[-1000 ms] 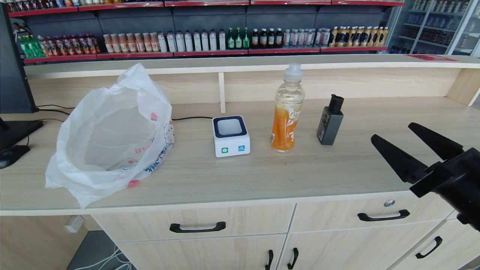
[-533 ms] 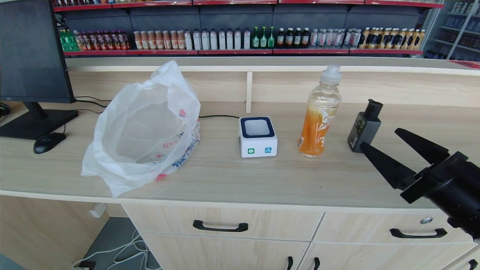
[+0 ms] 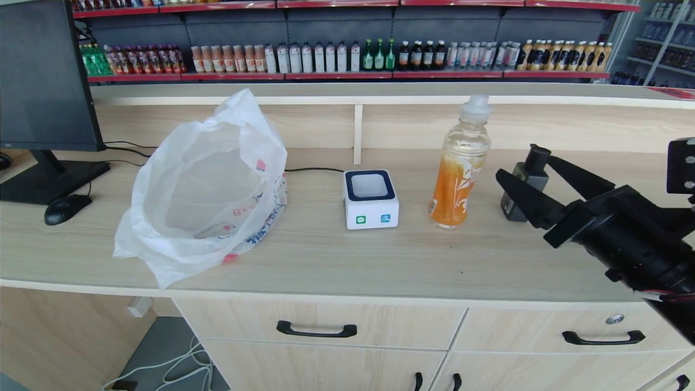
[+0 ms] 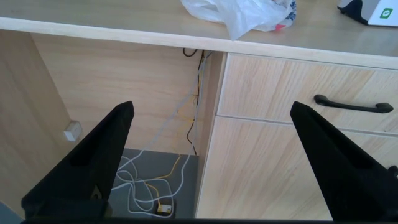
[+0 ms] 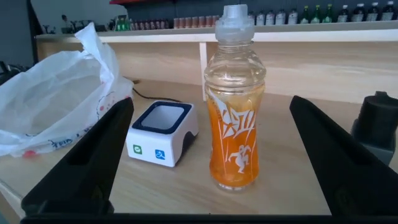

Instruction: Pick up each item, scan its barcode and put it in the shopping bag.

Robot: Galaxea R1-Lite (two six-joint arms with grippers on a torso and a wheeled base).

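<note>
Orange drink filled the lower part of the clear bottle (image 3: 459, 163), which stood upright on the worktop (image 3: 336, 255) between the white scanner (image 3: 371, 199) and a dark grey bottle (image 3: 536, 156) with a black pump top. Both items were well apart from the shopping bag (image 3: 206, 184), which sat crumpled at the scanner's other side with its mouth gaping toward me and one fold hanging over the front edge. My right jaws were released and spread wide, gripping nothing; from the head camera their black fingers (image 3: 524, 195) hovered above the worktop just beside the dark grey bottle, the nearer finger crossing in front of its body, and I could not tell whether it touched. From the right wrist, the orange bottle showed in the gap between the fingers, farther off. My left jaws were likewise released, held just above and in front of the worktop's edge and facing the drawer fronts (image 4: 298, 93) and loose cables (image 4: 155, 180) on the floor. A monitor (image 3: 43, 76) and mouse (image 3: 68, 208) sat at the far left.
</note>
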